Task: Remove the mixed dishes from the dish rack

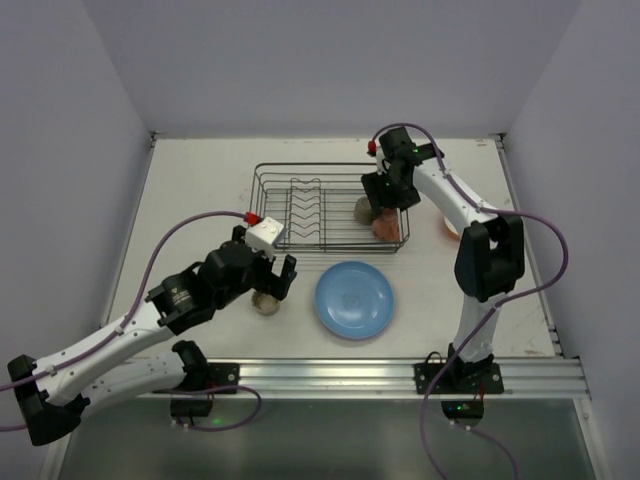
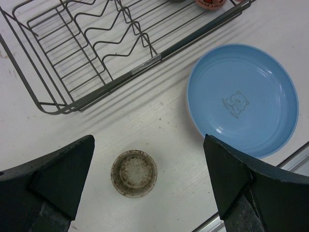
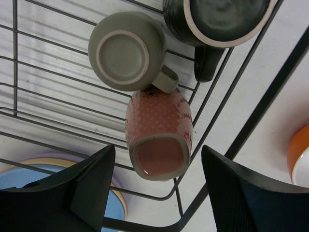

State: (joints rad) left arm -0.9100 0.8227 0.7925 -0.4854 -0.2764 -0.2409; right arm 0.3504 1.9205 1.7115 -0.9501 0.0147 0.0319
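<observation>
— What sits in the dish rack (image 1: 325,208)?
— Three, in its near right corner: pink cup (image 3: 159,137) on its side, olive-grey cup (image 3: 128,50) upside down, dark brown cup (image 3: 217,19) touching it.
— Outside?
— Blue plate (image 1: 354,299) flat and beige cup (image 2: 133,173) upright in front; orange bowl (image 3: 300,154) just right

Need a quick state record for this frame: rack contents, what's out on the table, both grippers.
in dish rack: pink cup on its side; olive-grey cup upside down; dark brown cup
on table: blue plate; beige cup; orange bowl, right of rack
left gripper: jaws open, above beige cup
right gripper: jaws open, over pink cup
</observation>
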